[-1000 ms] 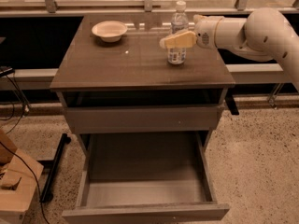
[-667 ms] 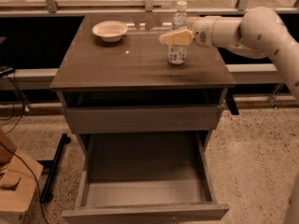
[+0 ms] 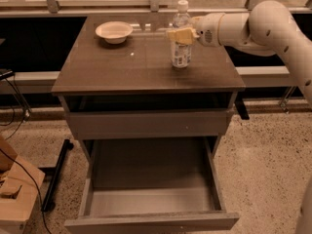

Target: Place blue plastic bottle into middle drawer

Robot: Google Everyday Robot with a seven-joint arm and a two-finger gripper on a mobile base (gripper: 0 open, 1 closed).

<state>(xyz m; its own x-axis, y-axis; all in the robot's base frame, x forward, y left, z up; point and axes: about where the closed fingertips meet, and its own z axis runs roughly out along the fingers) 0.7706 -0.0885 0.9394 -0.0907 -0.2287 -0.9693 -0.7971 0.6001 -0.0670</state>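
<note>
Grasp stage is in hand, by my reading. The blue plastic bottle (image 3: 180,55) stands upright on the bench (image 3: 122,69), toward the back right of its top, white cap uppermost, and has not been lifted. The gripper (image 3: 180,34) reaches in from the right on the white arm (image 3: 253,26) and sits at the bottle's mid-body, overlapping it. Whether it has clamped the bottle or merely straddles it, I cannot tell from where I stand. A shallow white bowl (image 3: 114,31) rests at the back left of the bench, well apart from the bottle. Below, the middle drawer (image 3: 151,177) is pulled fully out with its pale floor bare, while the upper drawer front (image 3: 146,124) sits nearly closed above it. The next move calls for a confirmed hold and a straight lift off the bench. The bottle must then travel forward past the bench edge and descend into the drawer without striking that edge.
</note>
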